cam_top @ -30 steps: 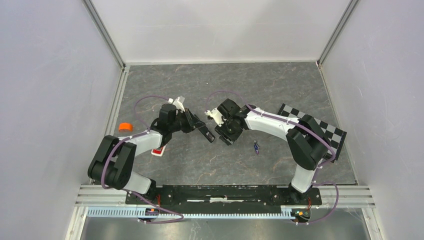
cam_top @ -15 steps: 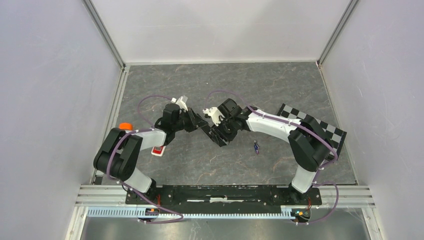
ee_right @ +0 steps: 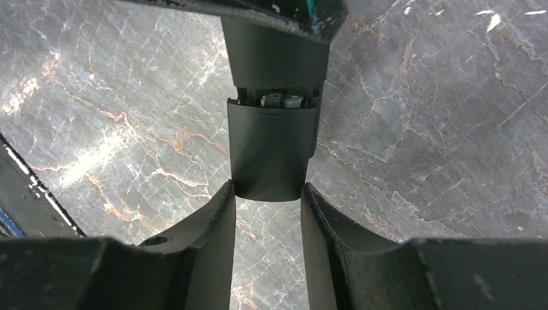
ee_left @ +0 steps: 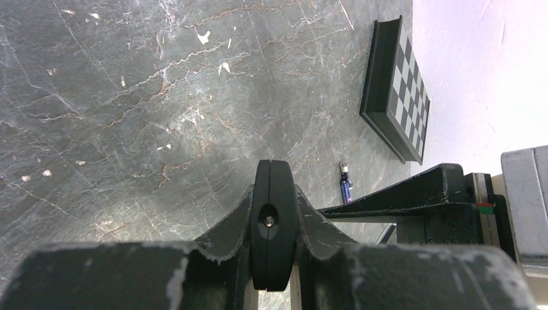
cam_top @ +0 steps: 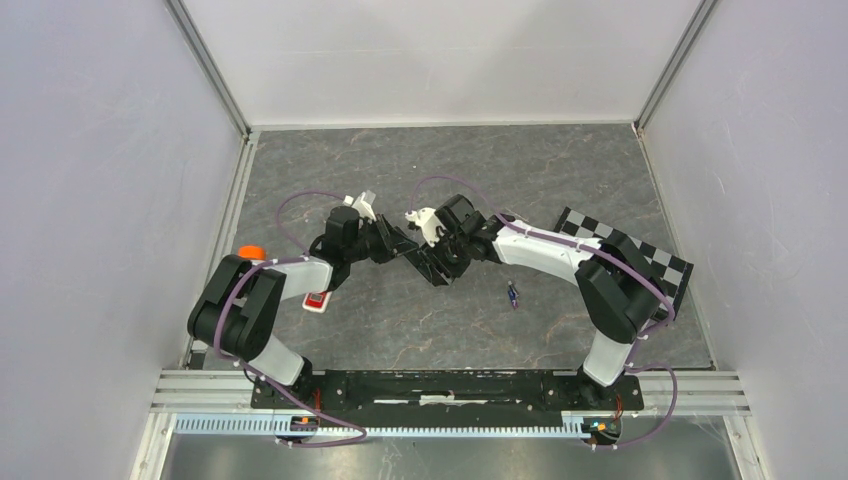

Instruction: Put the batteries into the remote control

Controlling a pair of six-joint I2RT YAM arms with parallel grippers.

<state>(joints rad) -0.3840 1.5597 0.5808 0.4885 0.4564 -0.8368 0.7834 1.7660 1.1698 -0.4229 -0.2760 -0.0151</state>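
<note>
Risk: your left gripper [ee_left: 273, 240] clamps the remote control [ee_right: 271, 152] edgewise while your right gripper [ee_right: 266, 213] pinches its battery cover, so a twist could wrench it loose or scatter the seated batteries [ee_right: 278, 100].

White arm links w/ black joints, purple cables, black grippers

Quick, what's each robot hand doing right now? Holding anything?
Left gripper: closed on the black remote, gripped edge-on.
Right gripper: fingers around the battery cover of the same remote.
</note>
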